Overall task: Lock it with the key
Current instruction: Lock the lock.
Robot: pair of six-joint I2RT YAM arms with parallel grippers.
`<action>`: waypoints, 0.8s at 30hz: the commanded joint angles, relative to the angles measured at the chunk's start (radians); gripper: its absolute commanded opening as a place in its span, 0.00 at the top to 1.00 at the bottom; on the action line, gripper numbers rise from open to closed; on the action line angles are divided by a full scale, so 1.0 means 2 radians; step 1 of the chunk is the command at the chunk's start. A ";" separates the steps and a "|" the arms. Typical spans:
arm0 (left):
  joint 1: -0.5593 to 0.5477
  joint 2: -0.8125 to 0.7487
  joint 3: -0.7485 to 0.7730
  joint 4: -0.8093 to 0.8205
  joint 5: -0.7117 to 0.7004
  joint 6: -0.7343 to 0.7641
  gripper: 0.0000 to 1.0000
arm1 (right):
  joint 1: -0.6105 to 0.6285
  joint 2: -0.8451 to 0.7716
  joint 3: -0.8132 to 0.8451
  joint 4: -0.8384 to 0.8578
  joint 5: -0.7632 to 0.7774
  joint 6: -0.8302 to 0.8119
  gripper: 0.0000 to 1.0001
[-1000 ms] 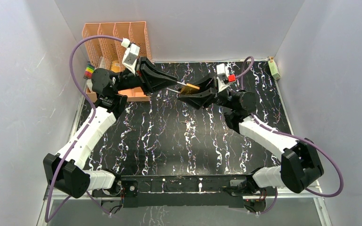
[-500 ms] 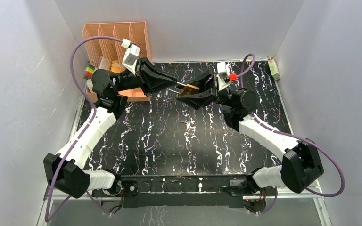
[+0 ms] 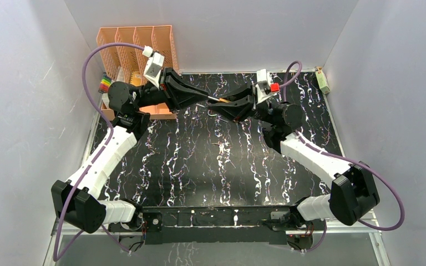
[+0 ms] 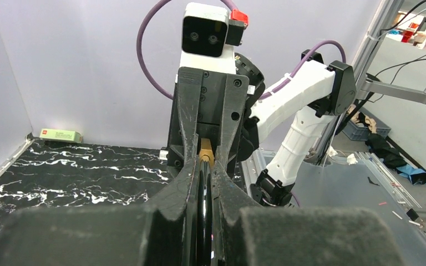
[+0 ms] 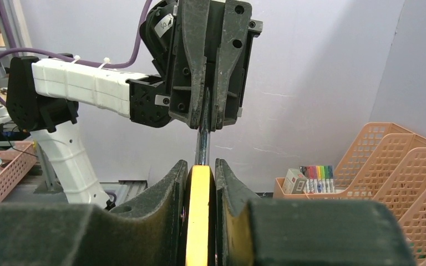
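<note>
Above the table (image 3: 199, 166), the right gripper (image 5: 201, 166) clamps a brass padlock (image 5: 200, 221) — likely hard and slick, best pinched on its flat faces — while the left gripper (image 5: 206, 124) pinches its long metal shackle.

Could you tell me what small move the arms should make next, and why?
Probably the left gripper should open and let go of the shackle, while the right gripper holds steady. The padlock's metal shackle runs straight from the left gripper into the yellow body clamped in the right gripper, so the right one already has the padlock.
</note>
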 commanded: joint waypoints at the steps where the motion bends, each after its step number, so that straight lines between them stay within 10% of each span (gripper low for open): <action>1: 0.002 -0.017 0.003 0.037 -0.020 -0.001 1.00 | 0.004 0.002 0.031 0.025 -0.004 0.006 1.00; 7: 0.008 -0.023 0.009 0.007 -0.014 0.014 1.00 | 0.002 -0.033 0.043 -0.111 0.027 -0.024 1.00; 13: 0.022 -0.052 0.065 -0.226 0.029 0.164 0.03 | -0.010 -0.071 0.134 -0.414 -0.026 -0.136 1.00; 19: 0.058 -0.047 0.099 -0.300 0.181 0.186 0.12 | -0.069 -0.020 0.217 -0.486 -0.263 -0.081 1.00; 24: 0.067 -0.016 0.067 -0.079 0.280 -0.026 0.14 | -0.090 0.009 0.217 -0.314 -0.337 0.069 1.00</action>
